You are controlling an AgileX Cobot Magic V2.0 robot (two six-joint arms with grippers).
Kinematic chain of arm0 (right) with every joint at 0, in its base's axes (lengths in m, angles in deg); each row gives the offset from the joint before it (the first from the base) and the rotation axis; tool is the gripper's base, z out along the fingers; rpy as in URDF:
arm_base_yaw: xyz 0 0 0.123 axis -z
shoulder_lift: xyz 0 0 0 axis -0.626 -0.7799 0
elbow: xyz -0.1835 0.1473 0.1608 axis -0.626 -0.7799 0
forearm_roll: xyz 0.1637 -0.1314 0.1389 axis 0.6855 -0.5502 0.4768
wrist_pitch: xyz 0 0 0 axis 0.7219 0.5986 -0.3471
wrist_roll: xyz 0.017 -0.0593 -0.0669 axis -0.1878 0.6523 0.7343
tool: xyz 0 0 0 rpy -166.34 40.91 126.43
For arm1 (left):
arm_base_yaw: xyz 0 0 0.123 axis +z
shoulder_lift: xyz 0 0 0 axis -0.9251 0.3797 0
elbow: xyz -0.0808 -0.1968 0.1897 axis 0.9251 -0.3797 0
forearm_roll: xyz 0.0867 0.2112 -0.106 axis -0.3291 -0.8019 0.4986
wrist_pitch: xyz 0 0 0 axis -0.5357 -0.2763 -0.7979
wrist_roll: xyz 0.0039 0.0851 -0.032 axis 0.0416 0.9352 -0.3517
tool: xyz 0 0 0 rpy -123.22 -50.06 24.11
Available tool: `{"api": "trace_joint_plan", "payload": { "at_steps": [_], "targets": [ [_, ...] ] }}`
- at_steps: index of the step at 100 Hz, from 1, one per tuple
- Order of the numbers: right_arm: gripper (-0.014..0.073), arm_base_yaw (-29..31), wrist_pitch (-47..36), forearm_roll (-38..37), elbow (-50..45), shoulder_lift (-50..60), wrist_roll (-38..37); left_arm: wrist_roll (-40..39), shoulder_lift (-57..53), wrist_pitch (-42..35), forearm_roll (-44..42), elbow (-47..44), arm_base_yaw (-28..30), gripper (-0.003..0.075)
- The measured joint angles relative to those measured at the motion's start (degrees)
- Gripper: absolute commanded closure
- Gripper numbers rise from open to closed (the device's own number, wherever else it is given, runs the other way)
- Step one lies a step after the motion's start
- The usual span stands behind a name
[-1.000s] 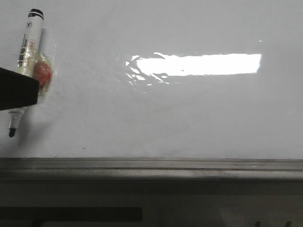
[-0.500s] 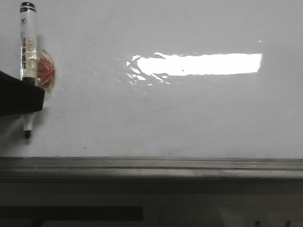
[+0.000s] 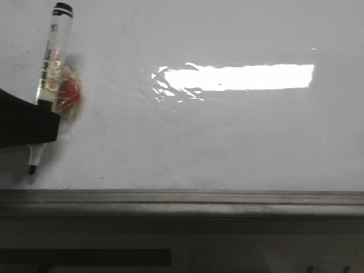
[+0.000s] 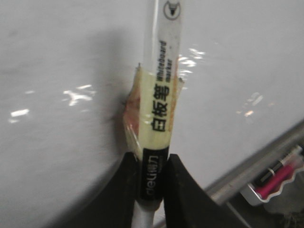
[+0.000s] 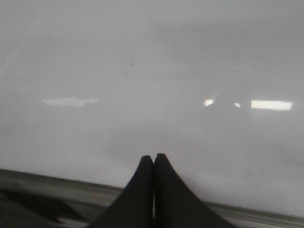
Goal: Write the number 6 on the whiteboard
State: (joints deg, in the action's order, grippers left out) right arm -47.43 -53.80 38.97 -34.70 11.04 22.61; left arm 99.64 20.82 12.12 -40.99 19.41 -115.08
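Whiteboard point(image 3: 227, 136) fills the front view, unmarked, grey rail point(image 3: 182, 198) below. Far left: left gripper point(image 4: 151, 183), mostly cut off, clamps a marker point(image 3: 50, 79), nib low by the board; contact unclear. Right gripper point(image 5: 153, 164): fingers pressed together, holding nothing.

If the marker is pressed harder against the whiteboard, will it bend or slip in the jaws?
The marker looks like a rigid plastic tube, so it probably will not bend. Its smooth barrel might slide, yet the left gripper clamps it closely, and the yellowish tape wrapped around it likely adds grip. The whiteboard is glossy, so the tip may skid.
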Motion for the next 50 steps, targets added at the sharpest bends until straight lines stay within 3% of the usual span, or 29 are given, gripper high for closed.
{"api": "trace_joint_plan", "payload": {
  "at_steps": [17,33,40,50],
  "targets": [
    [0.0657,-7.4,3.4,0.6,3.0,-3.2,3.9,0.0,-0.4,7.2,-10.6,4.2,-3.1,0.0739],
    [0.0645,-14.6,3.4,3.9,5.8,-6.9,11.2,0.1,-0.4,9.1,-20.9,5.9,-4.6,0.0739],
    [0.0573,-17.9,2.9,4.7,7.2,-8.5,13.1,0.1,-0.4,9.5,-24.5,6.0,-5.0,0.0739],
    [0.0375,-22.6,2.2,5.6,9.3,-11.0,14.1,0.1,-0.4,9.7,-27.7,6.0,-5.1,0.0739]
  ]
}}
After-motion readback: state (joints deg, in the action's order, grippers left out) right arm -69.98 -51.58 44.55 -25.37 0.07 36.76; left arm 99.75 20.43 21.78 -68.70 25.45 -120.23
